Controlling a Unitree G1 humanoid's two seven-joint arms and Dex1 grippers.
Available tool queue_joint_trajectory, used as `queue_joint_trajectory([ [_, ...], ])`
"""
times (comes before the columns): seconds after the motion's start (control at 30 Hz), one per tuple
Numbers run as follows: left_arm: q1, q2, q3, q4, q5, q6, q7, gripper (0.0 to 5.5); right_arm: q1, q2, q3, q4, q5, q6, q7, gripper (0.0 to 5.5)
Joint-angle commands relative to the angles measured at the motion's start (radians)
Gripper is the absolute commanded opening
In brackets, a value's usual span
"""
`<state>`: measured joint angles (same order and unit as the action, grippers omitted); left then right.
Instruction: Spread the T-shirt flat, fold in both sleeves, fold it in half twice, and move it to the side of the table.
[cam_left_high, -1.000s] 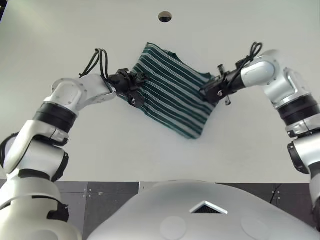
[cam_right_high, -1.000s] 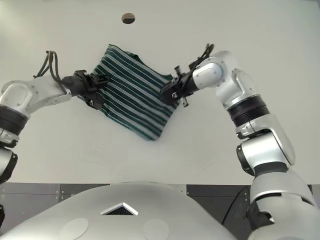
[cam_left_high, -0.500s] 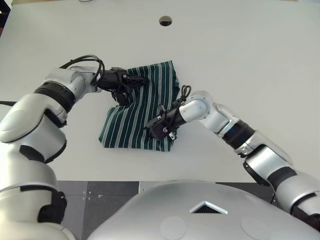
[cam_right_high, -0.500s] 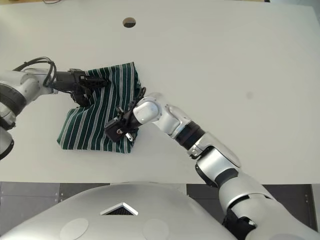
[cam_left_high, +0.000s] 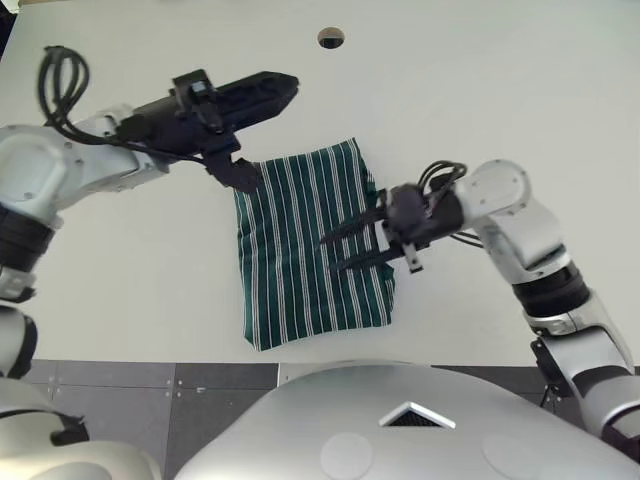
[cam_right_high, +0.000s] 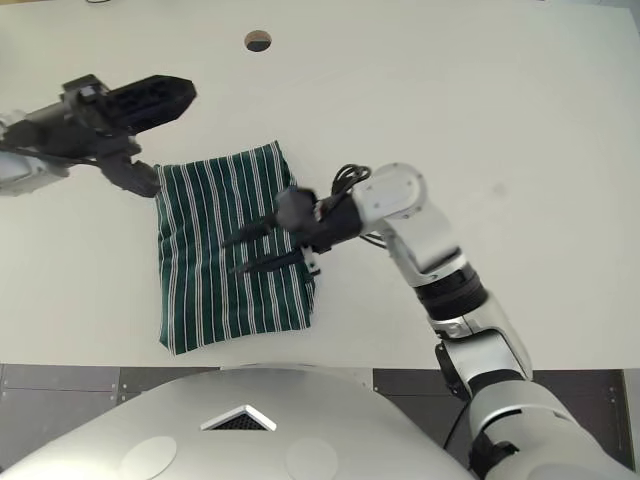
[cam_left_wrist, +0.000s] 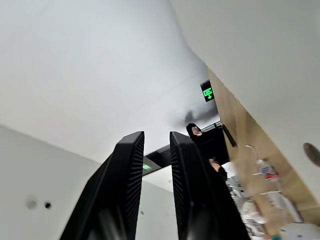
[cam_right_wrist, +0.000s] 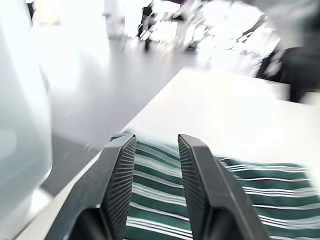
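T-shirt (cam_left_high: 290, 270) green-striped, soft folded rectangle (edges rumpled); right tool (cam_left_high: 330, 256) spread, left tool (cam_left_high: 288, 86) narrowly parted.

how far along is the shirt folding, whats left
Done: the shirt lies as a compact rectangle with no sleeves showing, so the sleeves and at least one fold look finished. In hand: nothing is gripped; the right gripper hovers open over its right edge, the left gripper hangs above its far left corner. Left: perhaps a second half-fold, then moving it to the table's side.
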<state>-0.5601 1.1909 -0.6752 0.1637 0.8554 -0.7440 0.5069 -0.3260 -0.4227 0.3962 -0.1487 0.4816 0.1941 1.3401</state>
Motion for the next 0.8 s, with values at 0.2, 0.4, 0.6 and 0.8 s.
queue_joint_trajectory([
  [0.2,0.631,0.538,-0.151,-0.234,-0.86,-0.072,-0.555,0.94,0.325,-0.391,-0.246,0.046,-0.241,-0.506,0.098,1.74],
  [0.4,0.801,0.537,-0.054,-0.287,-0.616,0.024,-0.555,1.66,0.373,-0.349,-0.184,0.184,-0.378,-0.831,0.03,2.77],
  [0.6,0.895,0.408,0.044,-0.265,-0.506,0.055,-0.599,2.32,0.352,-0.301,-0.074,0.302,-0.632,-1.054,-0.119,3.38],
  [0.8,0.947,0.274,0.103,-0.232,-0.446,0.009,-0.667,2.32,0.308,-0.267,0.045,0.35,-0.752,-1.13,-0.232,3.38],
])
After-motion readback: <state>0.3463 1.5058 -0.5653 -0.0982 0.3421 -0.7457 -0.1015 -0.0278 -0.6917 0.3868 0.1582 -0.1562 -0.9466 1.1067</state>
